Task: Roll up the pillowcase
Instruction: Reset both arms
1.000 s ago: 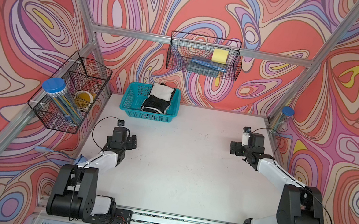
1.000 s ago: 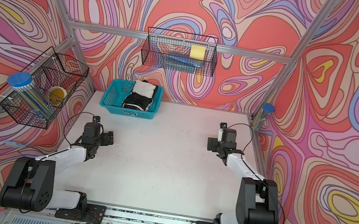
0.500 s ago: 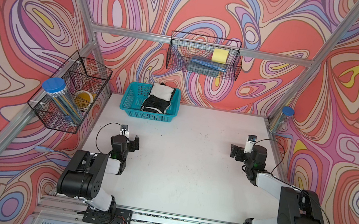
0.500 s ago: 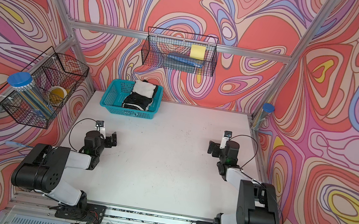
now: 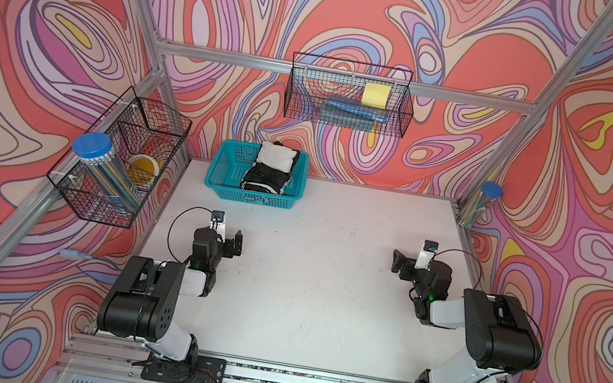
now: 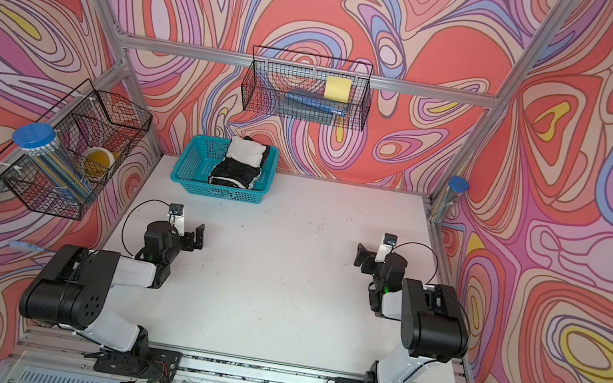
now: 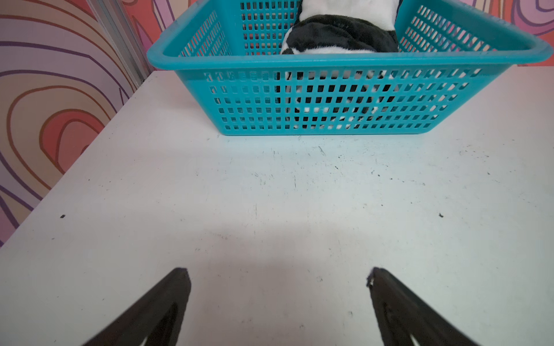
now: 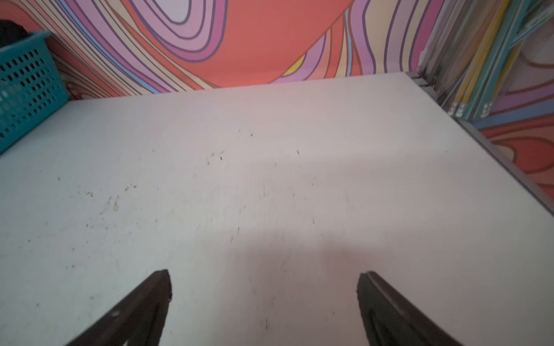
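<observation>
Swirling red, pink and lilac walls [image 5: 367,21] close round my scuffed white table [image 5: 314,286]. The aluminium frame [image 5: 234,59] bears a back basket [image 5: 300,90] and a left basket [image 5: 159,115], both wire.

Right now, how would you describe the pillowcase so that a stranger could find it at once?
On the white table, a teal plastic basket stands at the far edge, toward the left. The pillowcase lies bundled inside it. It is the only soft thing here: thick plush in black and white, against the hard teal plastic around it.
</observation>
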Controlling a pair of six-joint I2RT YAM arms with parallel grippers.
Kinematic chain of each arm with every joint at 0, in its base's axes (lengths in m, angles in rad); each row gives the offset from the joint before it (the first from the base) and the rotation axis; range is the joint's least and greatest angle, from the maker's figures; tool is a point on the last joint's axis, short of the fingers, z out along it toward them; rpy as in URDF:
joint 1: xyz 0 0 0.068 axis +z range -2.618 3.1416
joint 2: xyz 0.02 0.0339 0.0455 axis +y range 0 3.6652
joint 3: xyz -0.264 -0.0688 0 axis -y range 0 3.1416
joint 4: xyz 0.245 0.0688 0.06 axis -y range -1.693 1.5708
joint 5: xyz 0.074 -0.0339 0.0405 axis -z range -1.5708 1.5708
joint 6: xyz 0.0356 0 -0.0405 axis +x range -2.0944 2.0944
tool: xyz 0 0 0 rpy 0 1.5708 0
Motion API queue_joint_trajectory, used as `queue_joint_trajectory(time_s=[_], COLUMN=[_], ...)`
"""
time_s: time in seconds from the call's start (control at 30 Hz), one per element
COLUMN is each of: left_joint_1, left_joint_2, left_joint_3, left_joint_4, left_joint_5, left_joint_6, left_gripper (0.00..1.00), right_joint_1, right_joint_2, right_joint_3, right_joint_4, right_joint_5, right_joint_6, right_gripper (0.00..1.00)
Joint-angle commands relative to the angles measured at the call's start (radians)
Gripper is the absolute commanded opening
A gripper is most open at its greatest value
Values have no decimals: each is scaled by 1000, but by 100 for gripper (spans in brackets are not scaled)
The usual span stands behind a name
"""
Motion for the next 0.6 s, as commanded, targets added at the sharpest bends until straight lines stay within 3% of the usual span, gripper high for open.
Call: queue_joint_trajectory(time_s=[0.0, 0.57], left_joint_1=[-1, 8], left_joint_2=[4, 0], left_joint_3=[17, 21], left_joint_4=[1, -14], left_joint_5=[17, 32], left_joint_6=[12, 6], left_gripper=[99, 99], right_joint_1=[0, 0], right_joint_2=[2, 2], right_joint_3=[20, 15], right_joint_4=[16, 30], right_joint_5=[-18, -16], right_joint_6=[-13, -13], right_gripper=[98, 98])
